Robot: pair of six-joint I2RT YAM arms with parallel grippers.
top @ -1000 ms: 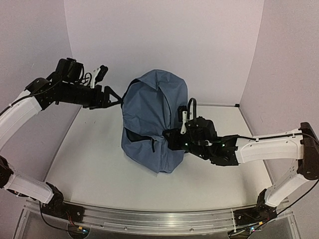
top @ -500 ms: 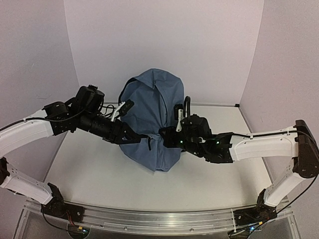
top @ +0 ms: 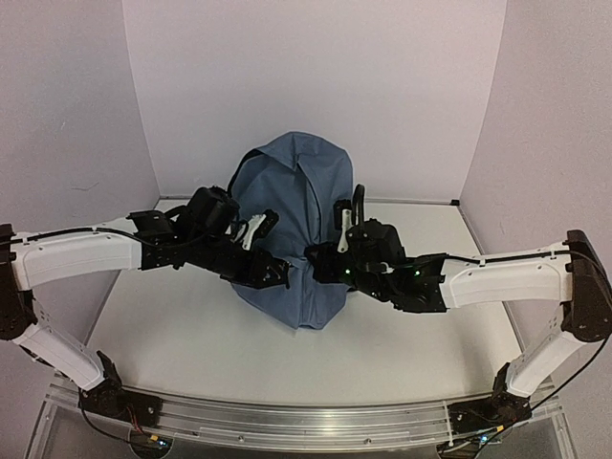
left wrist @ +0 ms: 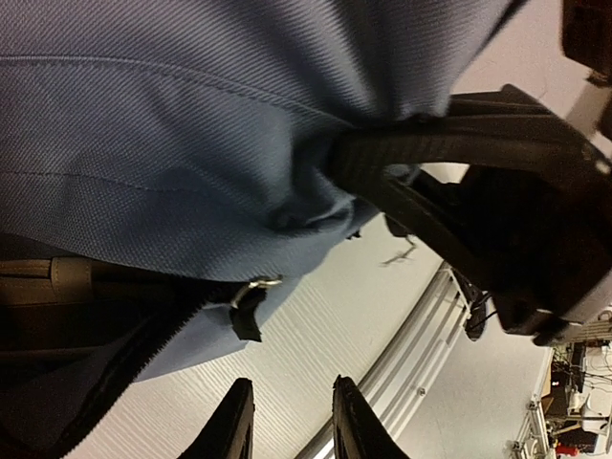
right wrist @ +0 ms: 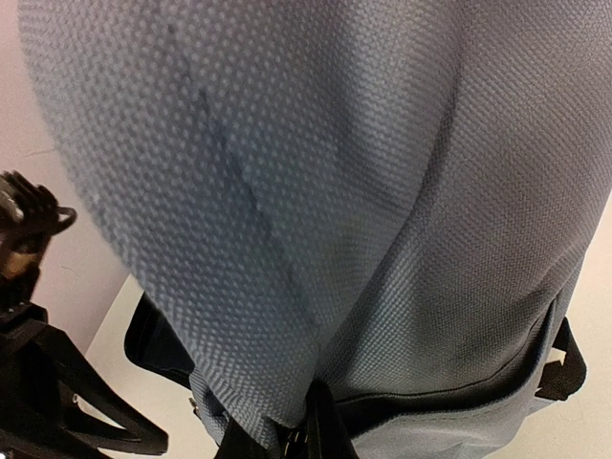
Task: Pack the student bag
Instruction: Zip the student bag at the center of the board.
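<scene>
The left gripper (top: 277,274) stands slightly open. In the left wrist view its two fingertips (left wrist: 234,426) are a narrow gap apart, with only white table showing between them. They hold nothing. A small zip pull (left wrist: 251,308) hangs just beyond the tips, at the end of a black zip line on the bag's lower edge.

The right gripper (top: 316,260) is closed on the bag (top: 296,191). Its wrist view shows the dark fingers (right wrist: 320,426) together at the bottom of the frame, right against a fold of blue cloth beside a dark seam. The left wrist view shows the same pinch from the other side, with the cloth puckered into the black finger.

The bag stands upright mid-table, near the back wall (top: 316,76), its top slumped and creased. The two grippers meet low on its front, close to each other but apart.

The table (top: 191,325) is open to the left, to the right and in front of the bag, as far as the metal rail (top: 287,416) at the near edge. The room behind the bag is tight.

Only the top view shows both arms reaching inward and the bag whole. Only the left wrist view shows the zip pull clearly. Only the right wrist view shows a black strap (right wrist: 564,368) at the bag's lower side.
</scene>
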